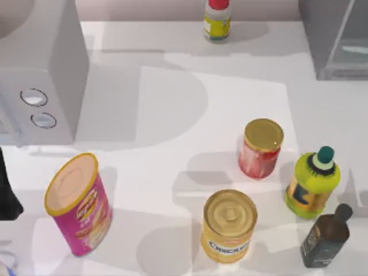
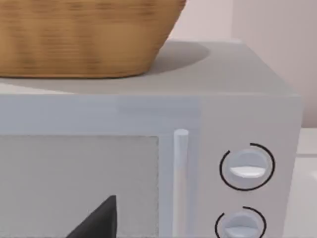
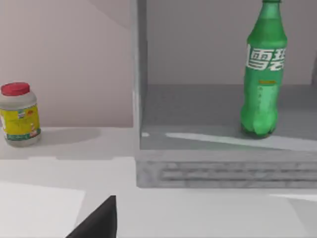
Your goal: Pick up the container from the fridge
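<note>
The container [image 3: 265,69], a slim green bottle with white lettering, stands upright on the floor of the fridge [image 3: 139,99], towards its far side in the right wrist view. In the top view, the fridge [image 1: 325,40] is the grey cabinet at the back right corner of the table. A dark part of my right gripper [image 3: 99,220] shows at the near edge of the right wrist view, well short of the fridge and off to the side of the bottle. My left gripper [image 2: 99,220] faces the front of the white microwave [image 2: 208,124], with its arm [image 1: 7,192] at the table's left edge.
A small yellow bottle with a red cap [image 1: 217,20] stands at the back centre. In front of the fridge are a red jar with a gold lid [image 1: 260,148], a yellow can [image 1: 229,225], a yellow-green bottle [image 1: 312,184] and a dark bottle [image 1: 326,237]. A pink can [image 1: 77,201] stands front left. A wicker basket [image 2: 84,34] sits on the microwave [image 1: 40,69].
</note>
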You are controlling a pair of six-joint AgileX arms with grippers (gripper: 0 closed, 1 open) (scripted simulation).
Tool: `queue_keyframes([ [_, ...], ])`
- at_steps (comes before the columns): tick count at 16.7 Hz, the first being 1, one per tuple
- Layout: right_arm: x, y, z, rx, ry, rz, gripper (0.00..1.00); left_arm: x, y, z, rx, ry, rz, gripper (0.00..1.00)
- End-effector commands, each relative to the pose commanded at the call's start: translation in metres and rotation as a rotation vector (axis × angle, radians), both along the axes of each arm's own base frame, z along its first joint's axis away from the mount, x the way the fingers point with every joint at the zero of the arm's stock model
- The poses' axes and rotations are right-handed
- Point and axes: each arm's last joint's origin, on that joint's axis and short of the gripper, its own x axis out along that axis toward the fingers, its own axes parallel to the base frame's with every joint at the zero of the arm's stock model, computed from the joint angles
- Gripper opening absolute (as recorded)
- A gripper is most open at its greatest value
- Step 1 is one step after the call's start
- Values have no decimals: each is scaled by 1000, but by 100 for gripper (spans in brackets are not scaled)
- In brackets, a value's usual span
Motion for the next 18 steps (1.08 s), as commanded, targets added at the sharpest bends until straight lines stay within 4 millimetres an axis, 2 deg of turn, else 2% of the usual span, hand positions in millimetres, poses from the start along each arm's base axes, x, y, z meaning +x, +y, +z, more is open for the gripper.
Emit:
queue_keyframes([
  [3, 0, 0, 3, 0, -10, 2, 100, 0, 0, 0, 0, 0, 0, 100],
  [7, 5, -3, 31, -7, -96, 42, 100, 0, 0, 0, 0, 0, 0, 100],
  [12, 33, -14, 58, -28, -186, 107, 100, 0, 0, 0, 0, 0, 0, 100],
  [15, 62, -33, 53, -33, -179, 106, 100, 0, 0, 0, 0, 0, 0, 100],
  [18, 87, -60, 32, -30, -154, 70, 100, 0, 0, 0, 0, 0, 0, 100],
])
